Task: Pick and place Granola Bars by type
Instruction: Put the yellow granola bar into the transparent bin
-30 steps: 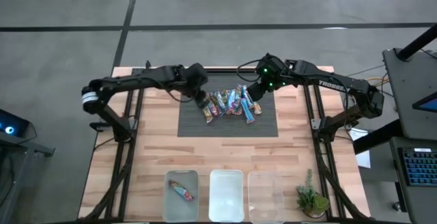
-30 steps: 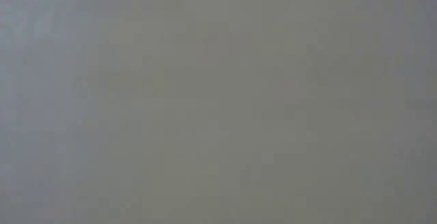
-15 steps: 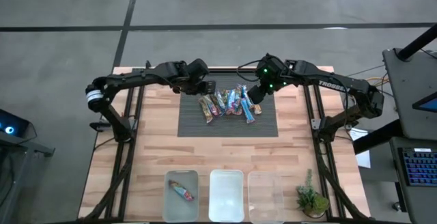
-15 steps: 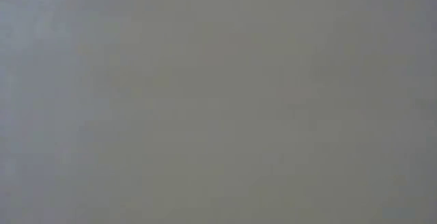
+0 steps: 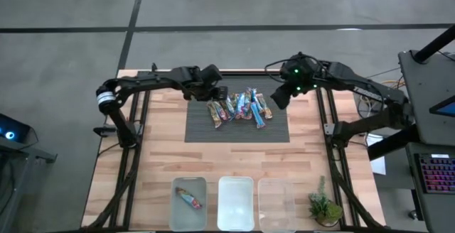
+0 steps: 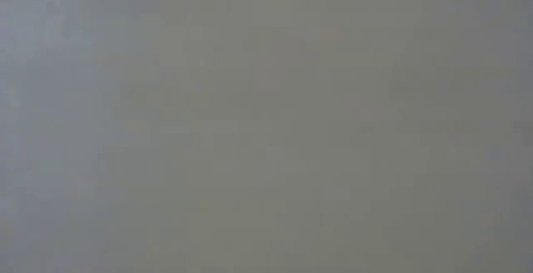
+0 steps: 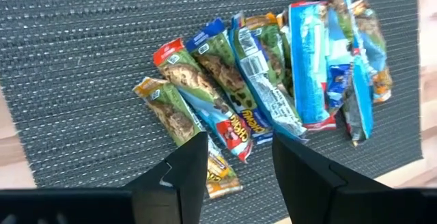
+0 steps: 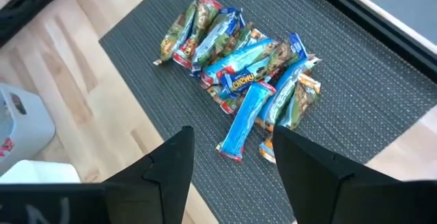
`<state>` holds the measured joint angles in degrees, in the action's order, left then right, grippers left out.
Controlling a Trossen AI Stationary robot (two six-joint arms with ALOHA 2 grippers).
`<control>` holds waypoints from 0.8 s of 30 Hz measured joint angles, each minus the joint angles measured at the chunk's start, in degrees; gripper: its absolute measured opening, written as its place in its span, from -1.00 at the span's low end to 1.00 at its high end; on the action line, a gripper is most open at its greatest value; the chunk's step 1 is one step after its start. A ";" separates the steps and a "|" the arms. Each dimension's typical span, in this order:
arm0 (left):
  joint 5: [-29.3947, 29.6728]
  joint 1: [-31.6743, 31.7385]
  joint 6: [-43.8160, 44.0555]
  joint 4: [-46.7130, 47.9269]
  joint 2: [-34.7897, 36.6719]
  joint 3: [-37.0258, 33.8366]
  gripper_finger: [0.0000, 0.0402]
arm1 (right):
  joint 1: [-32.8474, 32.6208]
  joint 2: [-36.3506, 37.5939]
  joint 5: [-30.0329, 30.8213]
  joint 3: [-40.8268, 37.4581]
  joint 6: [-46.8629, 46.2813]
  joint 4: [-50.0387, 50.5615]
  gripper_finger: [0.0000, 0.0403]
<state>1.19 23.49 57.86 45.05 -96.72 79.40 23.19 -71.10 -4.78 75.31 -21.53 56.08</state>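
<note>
Several granola bars (image 5: 238, 109) in blue, red and orange wrappers lie in a loose heap on a dark mat (image 5: 202, 130) at the table's far middle. My left gripper (image 5: 215, 93) hovers open over the heap's left end. In its wrist view the fingers (image 7: 188, 176) stand above the ends of an orange bar (image 7: 171, 115) and a red-tipped bar (image 7: 205, 98), touching nothing. My right gripper (image 5: 277, 98) hangs open and empty above the mat's right edge, with the heap (image 8: 239, 67) ahead of it. One more bar (image 5: 189, 198) lies in the left bin (image 5: 175, 190).
Three clear bins stand in a row at the table's near edge: the left one, a middle one (image 5: 235, 183) and a right one (image 5: 276, 183). A small green plant (image 5: 323, 208) stands to their right. Bare wood lies between mat and bins. The low view is blank grey.
My left gripper has rolled about its own axis and sunk a little toward the heap's left end. My right gripper has risen and drawn back from the heap toward the table's right edge. Both stay open. The bars have not moved.
</note>
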 joint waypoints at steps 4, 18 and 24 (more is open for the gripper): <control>-0.21 -0.04 1.03 -0.61 -0.86 0.00 -0.27 | -0.08 1.34 -0.11 0.00 2.83 4.90 -0.09; -0.27 -0.76 3.55 -0.86 -1.58 0.00 -0.27 | -1.19 4.12 -2.84 0.00 8.69 10.16 -0.92; -0.26 -1.99 9.74 -0.89 -1.77 0.00 -0.27 | -1.19 4.12 -2.84 0.00 8.77 10.10 -0.96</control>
<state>0.93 21.50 67.60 44.16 -98.50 79.40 22.00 -66.98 -7.62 75.31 -12.76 66.18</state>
